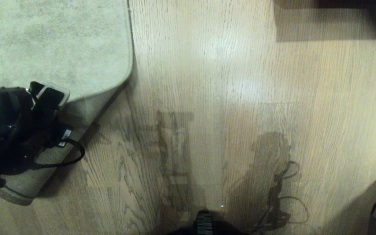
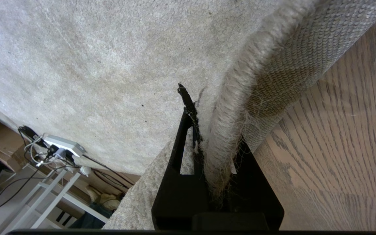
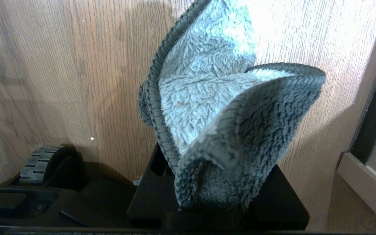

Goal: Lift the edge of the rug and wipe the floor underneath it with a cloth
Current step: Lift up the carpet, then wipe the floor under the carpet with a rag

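Rug edge pinched in left jaws, backing upturned – cloth clamped in right jaws, seen only from wrist

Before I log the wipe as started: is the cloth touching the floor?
Apart. The right wrist view shows the cloth bunched up in the right gripper, held above the floor.

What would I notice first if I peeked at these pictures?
Probably the rug edge at the head view's left, peeled up off the wood floor so its woven underside shows, pinched by the left gripper. Next, the fluffy grey cloth sticking out of the right gripper above the floor.
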`<state>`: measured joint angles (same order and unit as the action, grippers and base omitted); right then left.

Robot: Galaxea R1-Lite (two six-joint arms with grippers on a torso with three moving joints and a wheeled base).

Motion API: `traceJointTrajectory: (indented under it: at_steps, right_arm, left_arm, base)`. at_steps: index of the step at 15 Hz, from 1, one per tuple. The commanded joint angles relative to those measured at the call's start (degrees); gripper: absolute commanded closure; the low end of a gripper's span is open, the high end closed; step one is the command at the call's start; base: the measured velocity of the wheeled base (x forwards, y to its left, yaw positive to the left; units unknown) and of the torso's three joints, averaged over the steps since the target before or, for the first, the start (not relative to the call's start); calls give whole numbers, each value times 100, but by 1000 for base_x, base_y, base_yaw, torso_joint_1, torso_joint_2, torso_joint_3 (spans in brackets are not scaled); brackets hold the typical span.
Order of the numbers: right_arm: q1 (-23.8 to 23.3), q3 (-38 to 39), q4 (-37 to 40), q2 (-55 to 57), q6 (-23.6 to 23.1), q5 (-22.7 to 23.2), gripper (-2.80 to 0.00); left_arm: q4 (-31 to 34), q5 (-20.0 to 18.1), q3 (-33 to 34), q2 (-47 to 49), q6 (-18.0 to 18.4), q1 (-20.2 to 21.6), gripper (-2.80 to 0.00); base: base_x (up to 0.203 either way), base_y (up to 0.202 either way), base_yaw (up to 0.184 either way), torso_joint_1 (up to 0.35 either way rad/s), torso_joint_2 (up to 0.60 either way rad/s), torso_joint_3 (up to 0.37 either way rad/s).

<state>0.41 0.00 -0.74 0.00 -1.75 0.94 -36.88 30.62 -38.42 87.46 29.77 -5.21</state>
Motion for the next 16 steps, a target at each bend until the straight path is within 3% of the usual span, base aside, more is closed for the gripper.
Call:
traceJointTrajectory:
  at_steps: [1,10,16]
  right_arm:
    - [2,0,-5,9,0,3,0]
    - [2,0,-5,9,0,3,0]
    - [2,0,-5,9,0,3,0]
  left_arm:
    - [-13,23,2,0,20,2,0]
    - [-21,31,151,-6,-7,2,0]
    - [-21,31,160,-9,-6,2,0]
  base:
    - [0,0,0,0,0,0]
    - [0,5,-4,1,0,0]
    - [1,168,-6,1,2,2]
